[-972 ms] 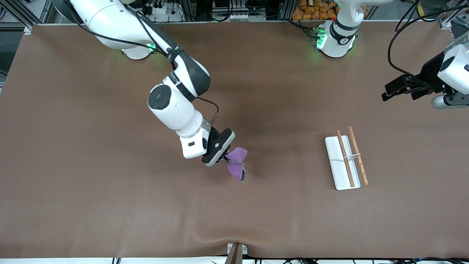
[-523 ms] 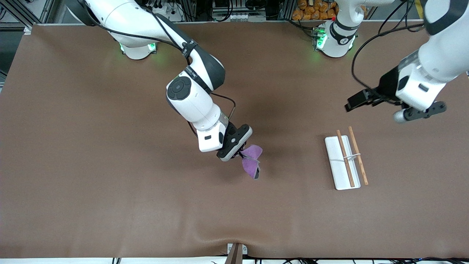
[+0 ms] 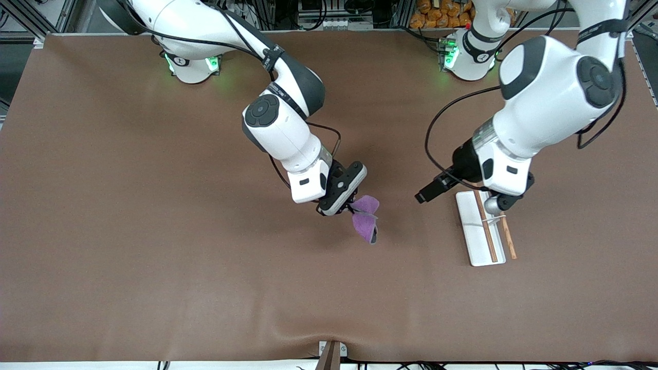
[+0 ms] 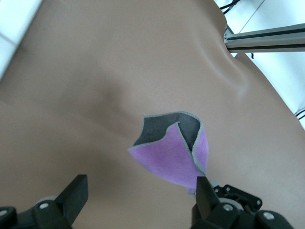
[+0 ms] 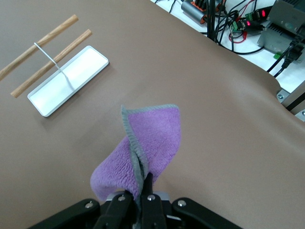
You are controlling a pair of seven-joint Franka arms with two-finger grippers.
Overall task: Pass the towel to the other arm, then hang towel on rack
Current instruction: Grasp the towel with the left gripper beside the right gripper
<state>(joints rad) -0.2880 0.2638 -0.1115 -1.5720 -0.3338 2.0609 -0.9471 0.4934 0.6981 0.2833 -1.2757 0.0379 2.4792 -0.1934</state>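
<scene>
My right gripper [image 3: 351, 207] is shut on the purple towel [image 3: 366, 220], which hangs folded from its fingers above the middle of the table. In the right wrist view the towel [image 5: 153, 143] rises from the closed right gripper [image 5: 138, 192], grey edge showing. My left gripper [image 3: 422, 195] is open and empty, over the table between the towel and the rack [image 3: 477, 234]. The left wrist view shows the towel [image 4: 175, 157] ahead of the open left gripper [image 4: 139, 194], apart from it. The rack, a white base with two brown rods, also shows in the right wrist view [image 5: 71, 76].
The left arm's wrist [image 3: 506, 174] hangs over the rack's end farther from the front camera. A metal bracket [image 3: 331, 352] sits at the table's front edge. A rail [image 4: 267, 40] runs along the table's edge.
The left arm has swung in from its end of the table to over the rack, gripper pointing at the towel. The right arm has carried the towel toward the rack.
</scene>
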